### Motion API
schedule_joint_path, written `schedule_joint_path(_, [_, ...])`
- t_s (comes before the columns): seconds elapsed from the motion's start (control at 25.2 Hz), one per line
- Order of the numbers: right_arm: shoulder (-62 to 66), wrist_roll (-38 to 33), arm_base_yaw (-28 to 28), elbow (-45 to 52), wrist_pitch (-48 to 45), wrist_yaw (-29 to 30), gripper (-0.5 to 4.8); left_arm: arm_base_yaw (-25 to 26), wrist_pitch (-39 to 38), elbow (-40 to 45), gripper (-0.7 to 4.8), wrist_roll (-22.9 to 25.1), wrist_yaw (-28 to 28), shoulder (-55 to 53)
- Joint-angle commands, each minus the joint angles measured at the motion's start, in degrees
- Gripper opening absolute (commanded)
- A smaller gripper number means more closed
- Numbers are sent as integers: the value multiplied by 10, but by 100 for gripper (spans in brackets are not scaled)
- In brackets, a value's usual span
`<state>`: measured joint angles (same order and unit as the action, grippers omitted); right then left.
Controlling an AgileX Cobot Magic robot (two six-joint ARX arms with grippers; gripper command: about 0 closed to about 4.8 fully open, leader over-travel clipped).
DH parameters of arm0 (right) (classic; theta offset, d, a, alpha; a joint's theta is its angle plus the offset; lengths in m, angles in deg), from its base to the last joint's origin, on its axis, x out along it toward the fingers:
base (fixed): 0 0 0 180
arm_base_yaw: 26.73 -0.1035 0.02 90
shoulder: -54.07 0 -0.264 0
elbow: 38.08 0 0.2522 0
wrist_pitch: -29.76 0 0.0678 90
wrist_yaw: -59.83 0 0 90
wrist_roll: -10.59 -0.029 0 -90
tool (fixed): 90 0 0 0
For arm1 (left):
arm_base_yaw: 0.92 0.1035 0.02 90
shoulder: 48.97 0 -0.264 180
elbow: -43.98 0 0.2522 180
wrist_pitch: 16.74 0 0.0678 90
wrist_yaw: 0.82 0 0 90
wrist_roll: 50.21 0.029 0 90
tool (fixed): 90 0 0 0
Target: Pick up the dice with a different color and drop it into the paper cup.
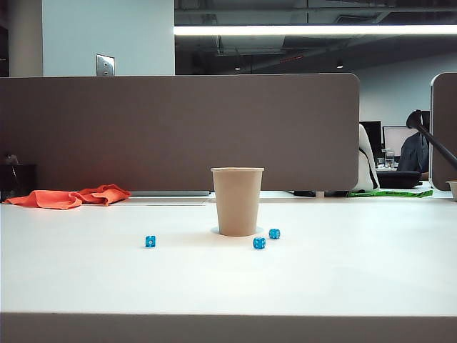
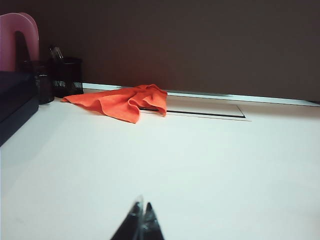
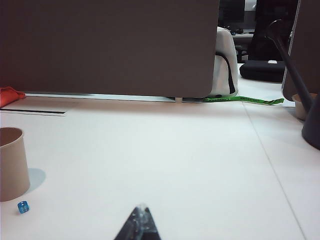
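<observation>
A: Item one, the paper cup [image 1: 237, 201]: where do you have it?

B: Upright at mid-counter [image 1: 86, 279], mouth open for a drop. Its inside is hidden from you. Three blue dice [image 1: 259, 243] lie near its base, two at right, one at left.

A: The dice with a different color?

B: You see it in no view; perhaps in the cup already or behind it. I cannot tell.

A: Claws?

B: Left claw [image 2: 141, 215] clenched, empty, raised over bare counter well in front of the orange cloth [image 2: 122, 101]. Right claw [image 3: 141, 220] clenched, empty, right of the cup.
</observation>
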<state>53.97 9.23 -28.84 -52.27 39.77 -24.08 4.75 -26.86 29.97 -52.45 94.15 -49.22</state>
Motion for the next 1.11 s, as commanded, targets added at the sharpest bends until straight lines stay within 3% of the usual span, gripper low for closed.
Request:
schedule_joint_path(0.04, [0, 1, 0, 1, -7, 2, -1, 0, 5, -2, -6, -1, 2, 0])
schedule_joint_path(0.52, [0, 1, 0, 1, -7, 2, -1, -32, 5, -2, -6, -1, 2, 0])
schedule_joint_path(1.11, [0, 1, 0, 1, -7, 2, -1, -32, 5, -2, -6, -1, 2, 0])
